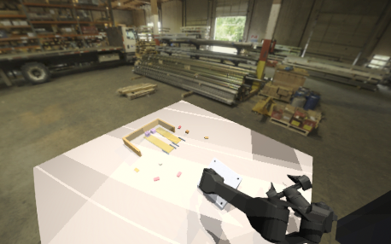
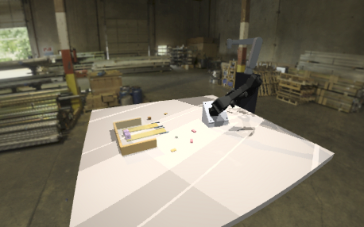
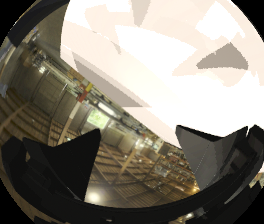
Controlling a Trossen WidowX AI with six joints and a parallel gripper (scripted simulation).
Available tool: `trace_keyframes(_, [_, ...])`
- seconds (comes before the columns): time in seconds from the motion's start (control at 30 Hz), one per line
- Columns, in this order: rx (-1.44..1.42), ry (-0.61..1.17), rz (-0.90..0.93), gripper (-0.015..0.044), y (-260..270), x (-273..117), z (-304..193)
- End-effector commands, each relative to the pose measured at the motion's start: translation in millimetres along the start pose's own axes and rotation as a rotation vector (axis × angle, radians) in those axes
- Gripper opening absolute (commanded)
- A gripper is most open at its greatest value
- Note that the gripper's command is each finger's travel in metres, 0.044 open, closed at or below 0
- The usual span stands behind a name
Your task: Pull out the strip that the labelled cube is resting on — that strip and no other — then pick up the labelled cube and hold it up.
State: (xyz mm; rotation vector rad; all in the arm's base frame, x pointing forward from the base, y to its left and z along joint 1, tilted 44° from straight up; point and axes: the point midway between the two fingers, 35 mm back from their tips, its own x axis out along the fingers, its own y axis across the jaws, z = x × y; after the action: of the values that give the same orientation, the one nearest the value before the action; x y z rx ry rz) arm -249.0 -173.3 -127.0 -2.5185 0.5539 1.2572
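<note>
A dim warehouse with a bare concrete floor [image 1: 64,115]. In the top view a flatbed truck [image 1: 51,53] stands at 10 o'clock before orange storage racks [image 1: 30,21], long stacked metal beams [image 1: 201,74] lie at 12 o'clock, and 2 blue drums [image 1: 306,99] sit at 2 o'clock. Daylight enters through an open doorway [image 1: 230,27]. Wooden pallets [image 2: 298,88] line the far wall.
</note>
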Motion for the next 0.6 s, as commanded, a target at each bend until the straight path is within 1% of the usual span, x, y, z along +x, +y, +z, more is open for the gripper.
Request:
trace_keyframes(0.0, [-0.01,-0.002,0.0,0.04,2,1,-2])
trace_keyframes(0.07, [-0.094,-0.018,-0.001,0.04,14,5,-19])
trace_keyframes(0.3, [-0.553,-0.056,-0.005,0.04,58,38,-121])
trace_keyframes(0.43, [-0.821,-0.044,-0.004,0.04,64,62,-187])
trace_keyframes(0.57, [-1.091,-0.007,-0.002,0.04,54,86,-253])
